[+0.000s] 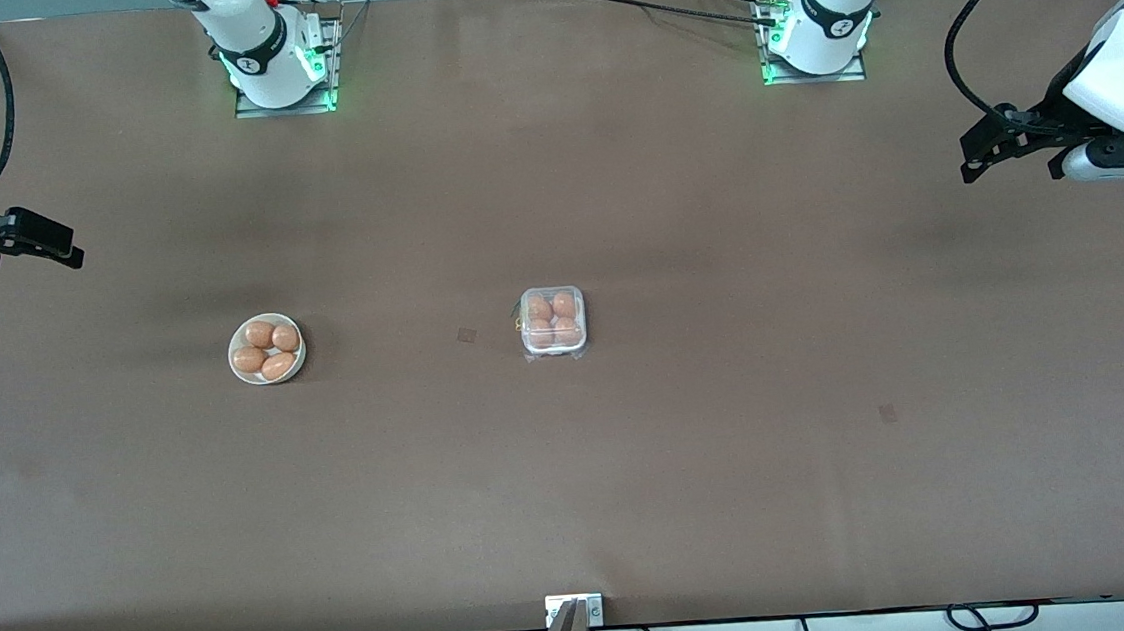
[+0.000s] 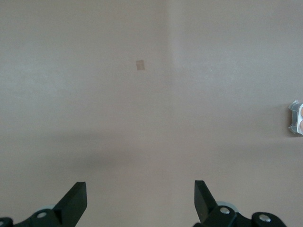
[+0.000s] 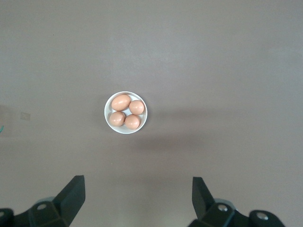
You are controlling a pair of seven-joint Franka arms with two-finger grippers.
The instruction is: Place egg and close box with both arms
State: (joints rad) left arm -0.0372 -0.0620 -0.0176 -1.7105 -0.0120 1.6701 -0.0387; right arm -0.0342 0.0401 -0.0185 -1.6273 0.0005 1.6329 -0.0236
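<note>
The box [image 1: 555, 348] sits mid-table, a small white carton with several orange-brown eggs [image 1: 564, 304] in its cells and its clear lid lying over them. One corner of the box [image 2: 296, 118] shows at the edge of the left wrist view. My left gripper [image 1: 970, 166] hangs open and empty above the left arm's end of the table; its view shows wide-apart jaws [image 2: 140, 198] over bare tabletop. My right gripper [image 1: 71, 256] hangs open and empty above the right arm's end. In its wrist view the right gripper [image 3: 138, 196] is apart from the bowl of eggs.
A round white bowl [image 1: 237, 366] with several more eggs [image 1: 260, 334] stands between the box and the right arm's end; the bowl [image 3: 107, 113] also shows in the right wrist view. Small square patches [image 1: 466, 335] mark the brown tabletop [image 1: 734, 462].
</note>
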